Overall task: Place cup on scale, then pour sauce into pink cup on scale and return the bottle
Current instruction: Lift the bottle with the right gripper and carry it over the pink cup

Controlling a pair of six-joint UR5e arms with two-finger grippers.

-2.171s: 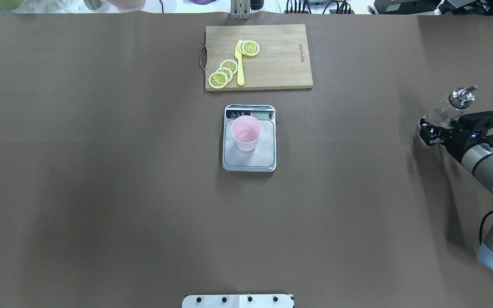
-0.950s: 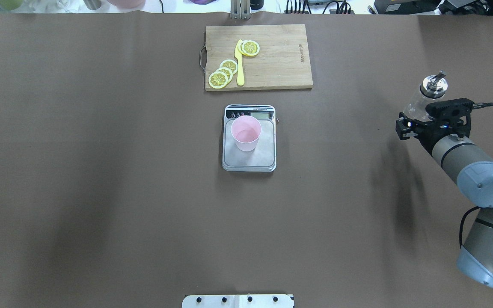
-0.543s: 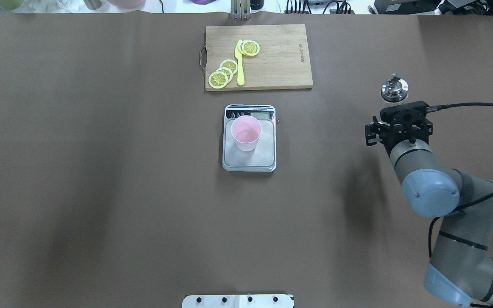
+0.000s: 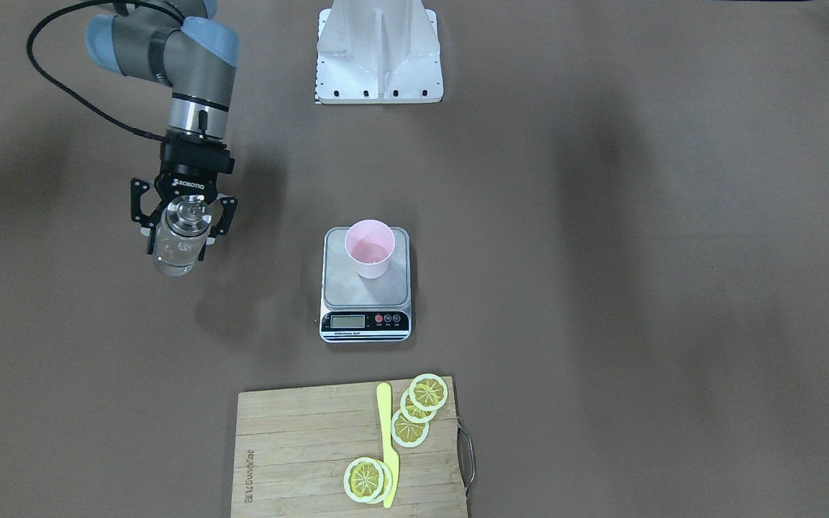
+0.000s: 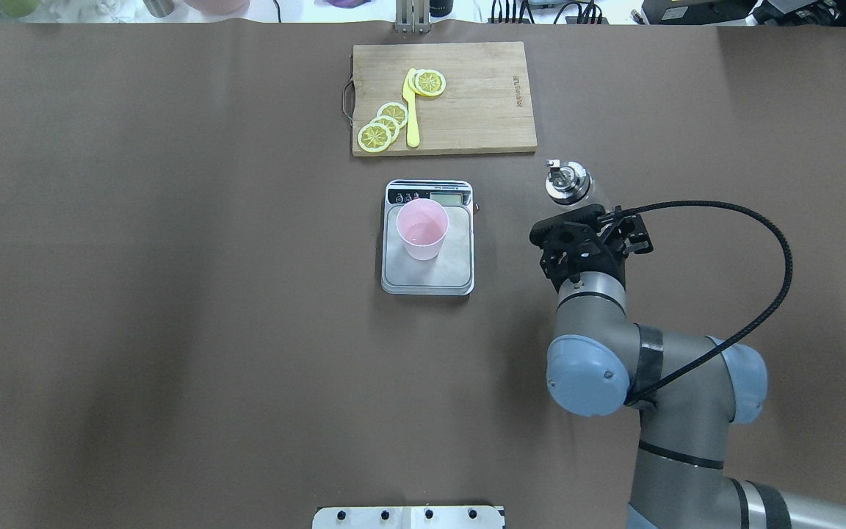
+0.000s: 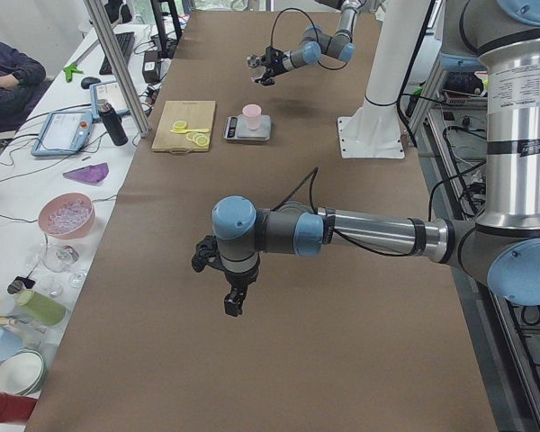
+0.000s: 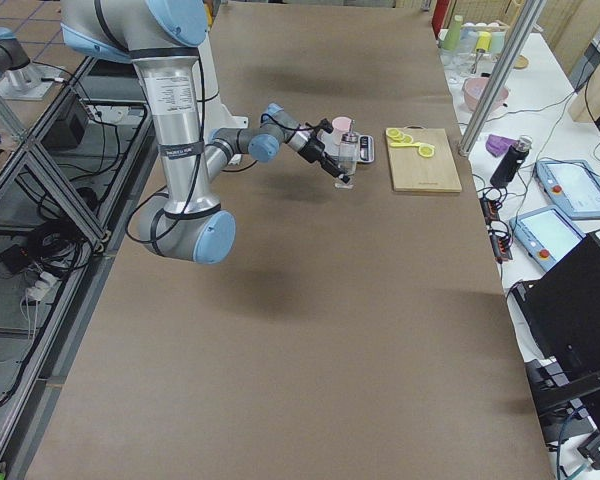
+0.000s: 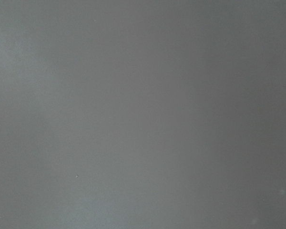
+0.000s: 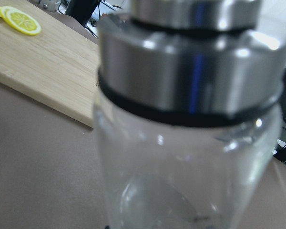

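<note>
The pale pink cup (image 5: 422, 228) stands upright on the steel platform of the scale (image 5: 427, 278), towards the display end. My right gripper (image 5: 577, 214) is shut on the clear glass bottle (image 5: 568, 184), which is tilted towards the scale with its metal spout on top, a little to the right of the scale and above the table. From the front, the bottle (image 4: 175, 252) sits between the fingers of the right gripper (image 4: 178, 248). The sauce is hard to make out through the glass (image 9: 181, 162). My left gripper (image 6: 234, 301) shows only in the exterior left view; I cannot tell its state.
A bamboo cutting board (image 5: 482, 95) with lemon slices (image 5: 382, 125) and a yellow knife (image 5: 412, 110) lies beyond the scale. The robot's base plate (image 5: 408, 516) is at the near edge. The left wrist view shows only plain brown table cover.
The right arm has swung from the table's right edge leftward towards the scale, carrying the bottle. The bottle went from upright to tilted. Cup and scale have not moved.
</note>
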